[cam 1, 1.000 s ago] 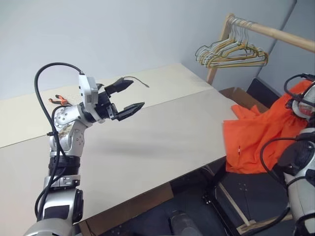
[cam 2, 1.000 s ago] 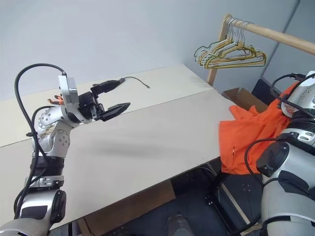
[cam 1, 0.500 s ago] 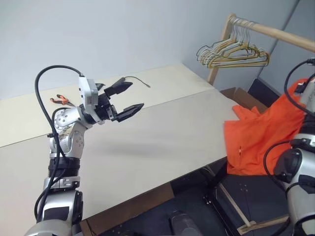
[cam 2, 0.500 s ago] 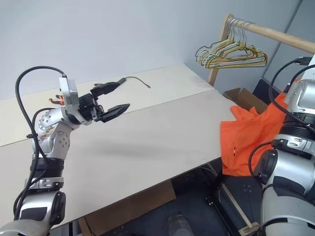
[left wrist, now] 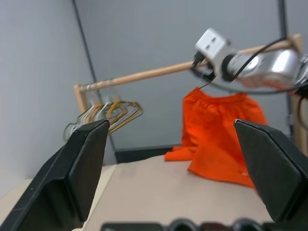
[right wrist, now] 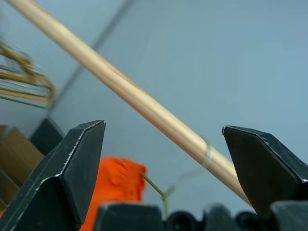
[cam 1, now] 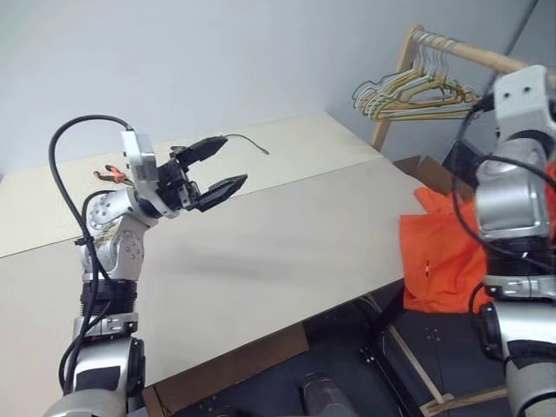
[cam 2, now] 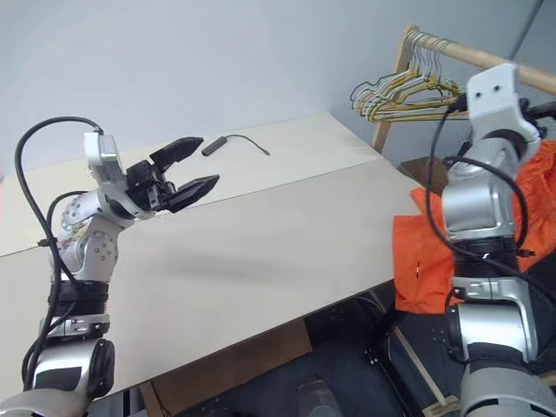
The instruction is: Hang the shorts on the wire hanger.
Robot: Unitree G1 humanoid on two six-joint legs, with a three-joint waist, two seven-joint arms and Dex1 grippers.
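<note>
bare table under left gripper, wooden rail across right gripper

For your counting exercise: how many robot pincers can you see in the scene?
2. The left pincer is open, held above the table. The right pincer is open too, raised near the wooden rail, above the shorts.

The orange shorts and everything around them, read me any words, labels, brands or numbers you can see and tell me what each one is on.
None can be read.
The bright orange fabric shorts carry a tiny white mark, too small to read.
The beige table, wooden rail and bunched yellow and pale wire hangers show no text.
</note>
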